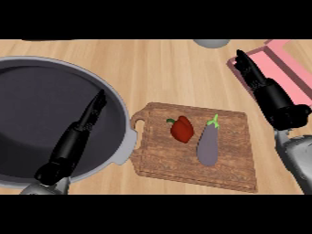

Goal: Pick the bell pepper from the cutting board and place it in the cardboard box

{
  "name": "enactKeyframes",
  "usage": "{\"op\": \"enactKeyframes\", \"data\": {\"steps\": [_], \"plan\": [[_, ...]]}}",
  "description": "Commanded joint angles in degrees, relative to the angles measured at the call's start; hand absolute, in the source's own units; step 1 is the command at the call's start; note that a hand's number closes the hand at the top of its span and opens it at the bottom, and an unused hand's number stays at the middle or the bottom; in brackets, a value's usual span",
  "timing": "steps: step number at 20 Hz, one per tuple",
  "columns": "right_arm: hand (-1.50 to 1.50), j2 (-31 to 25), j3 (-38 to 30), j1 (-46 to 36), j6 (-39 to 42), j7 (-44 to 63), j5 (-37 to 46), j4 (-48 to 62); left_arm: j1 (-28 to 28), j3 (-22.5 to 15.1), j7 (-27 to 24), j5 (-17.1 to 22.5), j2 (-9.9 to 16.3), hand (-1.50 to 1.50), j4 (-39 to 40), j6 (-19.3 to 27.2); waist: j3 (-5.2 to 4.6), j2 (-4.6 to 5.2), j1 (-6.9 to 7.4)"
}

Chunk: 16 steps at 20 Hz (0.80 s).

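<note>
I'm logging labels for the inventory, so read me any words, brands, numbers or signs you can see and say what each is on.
None: no readable text on the pot, the cutting board, the bell pepper, the eggplant or the pink box.

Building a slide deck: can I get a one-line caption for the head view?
Red bell pepper and eggplant on cutting board, open hands either side.

Two black hands, left hand (pixel 74 141) and right hand (pixel 270 93), on grey forearms.
</note>
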Motion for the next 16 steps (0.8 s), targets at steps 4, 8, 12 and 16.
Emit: {"op": "enactKeyframes", "data": {"steps": [4,8,12,16], "plan": [[-1.5,-4.2,-6.0,-10.1,11.4,-0.2,-8.2,-5.3,-3.9,5.0,1.5,-1.7,6.7,0.0,-0.7,-3.2,-0.8,0.26,1.61],[-1.5,-13.6,-5.1,-18.1,17.4,-2.2,0.7,1.9,-7.5,7.5,2.8,0.8,9.5,0.0,3.1,-7.5,-0.84,1.07,2.6],[-1.5,-12.1,-3.5,-15.6,23.1,-19.4,5.5,8.5,-7.7,9.7,0.1,2.0,10.2,0.0,6.5,-10.5,-0.77,0.99,2.37],[-1.5,-12.9,0.8,-15.6,21.0,-29.1,15.8,7.5,-5.9,8.2,-1.2,0.1,8.2,0.0,6.2,-9.1,-0.78,0.79,2.33]]}}
